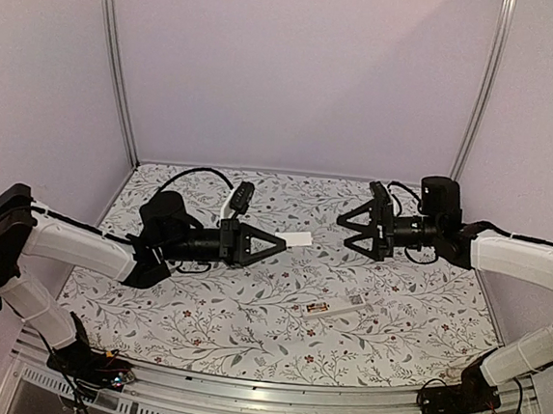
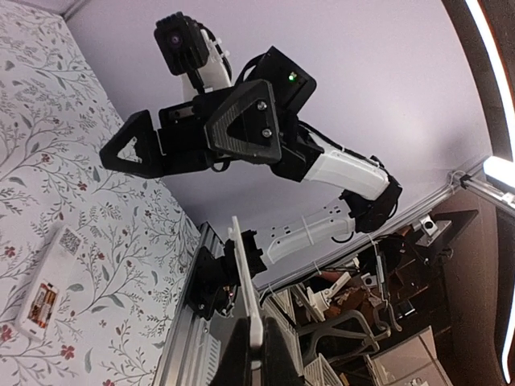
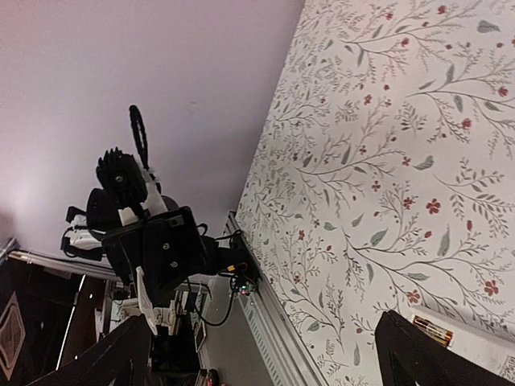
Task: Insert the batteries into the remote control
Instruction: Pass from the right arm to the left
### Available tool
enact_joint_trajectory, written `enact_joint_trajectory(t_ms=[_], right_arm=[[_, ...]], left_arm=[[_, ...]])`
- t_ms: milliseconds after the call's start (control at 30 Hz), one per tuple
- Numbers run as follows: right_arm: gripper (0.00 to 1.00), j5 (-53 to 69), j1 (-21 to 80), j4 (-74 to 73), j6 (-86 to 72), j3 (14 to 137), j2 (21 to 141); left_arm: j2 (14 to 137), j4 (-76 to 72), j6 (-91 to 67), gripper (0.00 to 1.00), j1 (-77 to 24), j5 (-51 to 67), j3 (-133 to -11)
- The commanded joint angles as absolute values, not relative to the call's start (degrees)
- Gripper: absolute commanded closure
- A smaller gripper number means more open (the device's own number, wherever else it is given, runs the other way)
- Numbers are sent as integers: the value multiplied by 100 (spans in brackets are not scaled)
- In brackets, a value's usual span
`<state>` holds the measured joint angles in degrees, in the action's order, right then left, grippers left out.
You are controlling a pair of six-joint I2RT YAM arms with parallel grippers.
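The white remote control (image 1: pixel 337 308) lies back side up on the floral table, its compartment open at the left end. The coppery batteries (image 1: pixel 316 310) sit side by side in that compartment; they also show in the left wrist view (image 2: pixel 42 305) inside the remote (image 2: pixel 56 265). My left gripper (image 1: pixel 281 240) hovers above the table, shut on a thin white battery cover (image 1: pixel 299 239), seen edge-on between its fingers (image 2: pixel 248 289). My right gripper (image 1: pixel 354 225) is open and empty, held in the air facing the left one. A corner of the remote (image 3: pixel 475 342) shows by its right finger.
The floral mat (image 1: pixel 248 311) covers the table. A metal rail (image 1: pixel 241 393) runs along the near edge. Lilac walls close in the back and sides. A black cable (image 1: pixel 197 174) loops at the back left.
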<state>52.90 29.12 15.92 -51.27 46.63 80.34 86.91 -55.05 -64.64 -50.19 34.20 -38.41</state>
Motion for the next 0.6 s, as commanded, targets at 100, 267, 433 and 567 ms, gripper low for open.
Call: enact_joint_trajectory(t_ms=[100, 267, 433, 567], right_arm=[[1, 3106, 2768, -2736, -2873, 4889, 7497], [1, 2322, 2707, -3120, -2418, 4773, 7670], [1, 2340, 2697, -2735, -2293, 4663, 8333], [1, 2681, 2697, -2403, -2387, 4521, 8754]], left_arm=[[8543, -4631, -6182, 100, -4882, 2895, -3302], [8826, -4429, -6183, 100, -4972, 2713, -3133], [9411, -4874, -6440, 100, -5223, 2636, -3211], [9787, -5338, -6737, 100, -5333, 2519, -3207]])
